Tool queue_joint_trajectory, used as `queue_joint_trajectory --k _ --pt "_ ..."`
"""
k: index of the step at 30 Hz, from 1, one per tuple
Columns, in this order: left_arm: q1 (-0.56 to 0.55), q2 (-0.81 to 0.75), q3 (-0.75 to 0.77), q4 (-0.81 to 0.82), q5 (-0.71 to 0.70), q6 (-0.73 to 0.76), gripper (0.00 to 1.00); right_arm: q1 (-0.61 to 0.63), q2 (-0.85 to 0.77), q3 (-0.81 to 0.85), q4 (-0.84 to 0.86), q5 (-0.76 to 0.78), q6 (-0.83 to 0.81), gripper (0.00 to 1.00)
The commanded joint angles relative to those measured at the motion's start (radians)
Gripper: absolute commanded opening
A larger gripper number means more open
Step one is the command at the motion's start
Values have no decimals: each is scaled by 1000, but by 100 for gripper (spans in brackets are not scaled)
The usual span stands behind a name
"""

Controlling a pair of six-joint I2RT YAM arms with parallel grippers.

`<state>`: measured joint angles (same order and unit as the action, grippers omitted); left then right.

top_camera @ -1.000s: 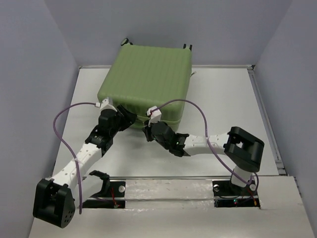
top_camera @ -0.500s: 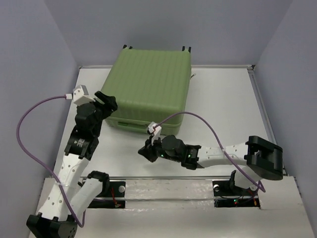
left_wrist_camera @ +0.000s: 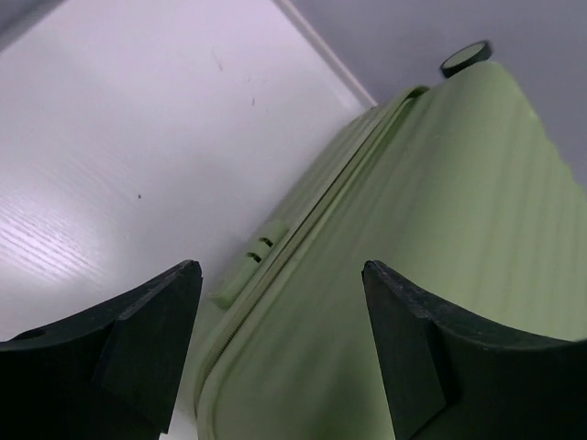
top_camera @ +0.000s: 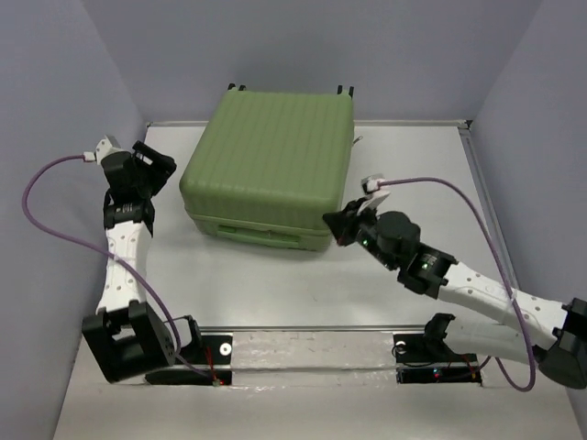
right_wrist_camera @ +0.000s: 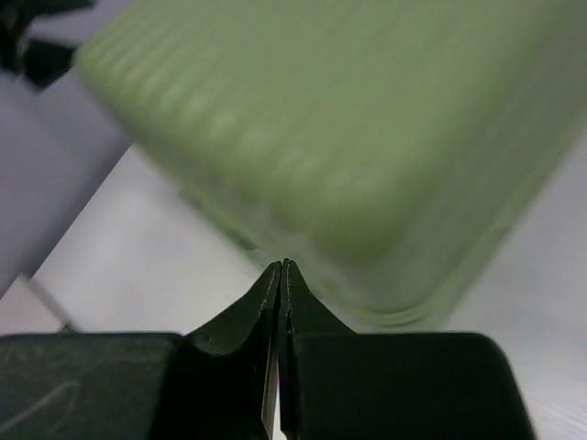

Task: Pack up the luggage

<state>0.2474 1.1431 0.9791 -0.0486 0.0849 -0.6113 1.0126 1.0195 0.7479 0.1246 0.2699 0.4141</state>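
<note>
The luggage (top_camera: 275, 156) is a light-green ribbed suitcase lying shut and flat at the back middle of the table, with its black wheels (top_camera: 234, 88) at the far side. My left gripper (top_camera: 154, 165) is open beside its left edge, touching nothing. In the left wrist view the zipped seam and ribbed shell of the luggage (left_wrist_camera: 440, 229) run between and beyond the spread fingers (left_wrist_camera: 156, 339). My right gripper (top_camera: 334, 224) is shut and empty at the near right corner. In the right wrist view the gripper (right_wrist_camera: 282, 268) points at the blurred luggage (right_wrist_camera: 367, 119).
The white table (top_camera: 413, 174) is boxed in by grey walls on three sides, with a metal rail (top_camera: 491, 220) along its right edge. Purple cables loop off both wrists. The arm bases stand on the near ledge (top_camera: 312, 353).
Both grippers left the suitcase's front edge. The left arm swung out to the suitcase's left side and opened wider. The right arm moved right to the near right corner, still shut.
</note>
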Motion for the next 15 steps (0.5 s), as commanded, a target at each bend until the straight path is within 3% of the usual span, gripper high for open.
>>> queue_joint_trajectory --k 1,7,15 --pt "26 111 17 96 160 -39 83 -248 -19 40 -166 123 2 7" --pt "29 256 6 161 206 -71 83 -543 177 162 -172 35 14 7" --pt "-22 464 -20 202 251 -93 82 -617 537 425 -168 -84 -6 7"
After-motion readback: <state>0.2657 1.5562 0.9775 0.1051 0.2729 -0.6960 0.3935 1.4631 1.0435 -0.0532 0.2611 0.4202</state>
